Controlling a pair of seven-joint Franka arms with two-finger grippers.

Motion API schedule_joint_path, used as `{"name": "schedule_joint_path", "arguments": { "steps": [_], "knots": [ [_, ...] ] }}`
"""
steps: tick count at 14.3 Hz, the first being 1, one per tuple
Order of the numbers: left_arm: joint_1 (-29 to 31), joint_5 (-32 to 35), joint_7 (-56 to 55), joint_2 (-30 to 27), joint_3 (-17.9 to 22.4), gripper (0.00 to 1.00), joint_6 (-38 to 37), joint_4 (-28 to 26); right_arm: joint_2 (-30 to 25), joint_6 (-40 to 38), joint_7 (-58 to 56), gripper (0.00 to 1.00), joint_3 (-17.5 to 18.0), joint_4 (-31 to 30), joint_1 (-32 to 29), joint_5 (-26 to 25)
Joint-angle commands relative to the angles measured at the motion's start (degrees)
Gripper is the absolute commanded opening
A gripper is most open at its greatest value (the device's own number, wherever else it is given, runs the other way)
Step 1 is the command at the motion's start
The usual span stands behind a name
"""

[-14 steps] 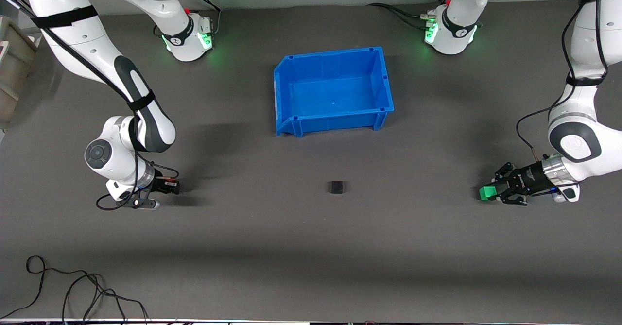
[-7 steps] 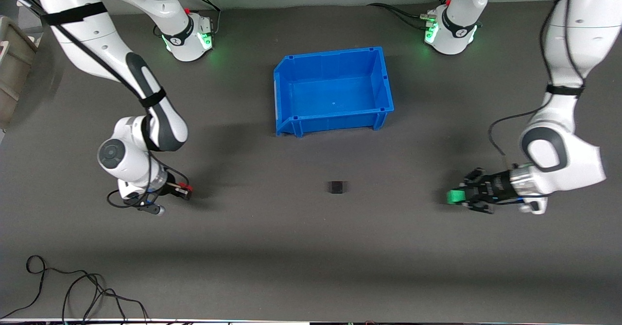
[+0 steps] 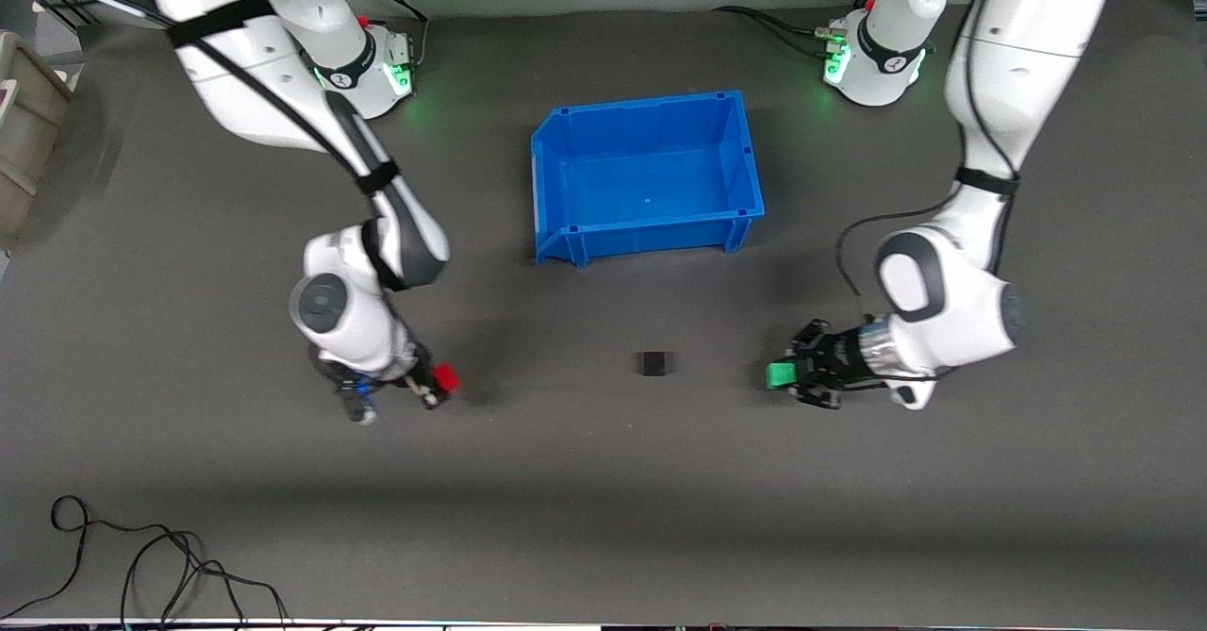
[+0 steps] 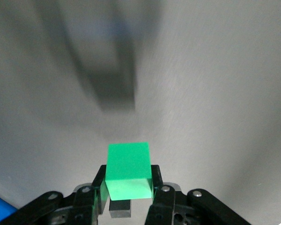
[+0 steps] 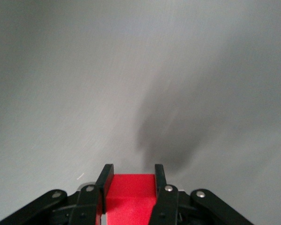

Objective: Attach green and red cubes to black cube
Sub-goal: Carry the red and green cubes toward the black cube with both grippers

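The small black cube (image 3: 653, 363) sits on the dark table mat, nearer to the front camera than the blue bin. My left gripper (image 3: 785, 375) is shut on the green cube (image 3: 778, 375) and holds it low over the mat, toward the left arm's end of the table from the black cube. In the left wrist view the green cube (image 4: 128, 170) sits between the fingers (image 4: 156, 178). My right gripper (image 3: 439, 384) is shut on the red cube (image 3: 445, 379), low over the mat toward the right arm's end. The right wrist view shows the red cube (image 5: 129, 197) between the fingers (image 5: 104, 180).
An open blue bin (image 3: 566, 235) stands in the middle of the table, farther from the front camera than the black cube. A loose black cable (image 3: 141, 556) lies on the mat at the near edge, at the right arm's end.
Both arms have swung inward toward the black cube, each carrying its cube. The gaps on either side of the black cube have shrunk a lot.
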Motion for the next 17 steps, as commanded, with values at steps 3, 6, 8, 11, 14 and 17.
{"name": "schedule_joint_path", "arguments": {
  "steps": [3,6,8,11,14,17],
  "knots": [
    [-9.86,-6.2,-1.5,2.08,0.92,0.11,9.58,-0.25,13.16,-16.09,23.29,0.0,-0.46,24.49,4.57,0.36],
    [-12.25,-8.23,-1.67,2.7,0.92,0.11,11.53,-0.25,13.6,-16.1,30.42,0.0,2.0,24.85,6.41,0.27],
    [-14.18,-9.73,-1.76,3.57,0.92,0.11,13.9,0.1,14.74,-16.1,35.34,0.0,2.01,26.95,8.96,0.19],
    [-15.86,-11.14,-1.93,5.15,0.83,0.11,15.57,1.42,16.24,-16.1,39.4,0.0,2.01,29.07,11.42,0.1],
    [-17.0,-11.66,-3.87,5.77,0.83,0.11,17.25,2.29,17.73,-16.1,43.52,0.0,2.01,31.43,13.36,0.01],
    [-17.27,-11.84,-4.48,6.39,0.57,0.11,17.34,3.17,20.54,-16.01,45.73,0.0,1.92,35.3,13.8,-0.16]
  ]
}}
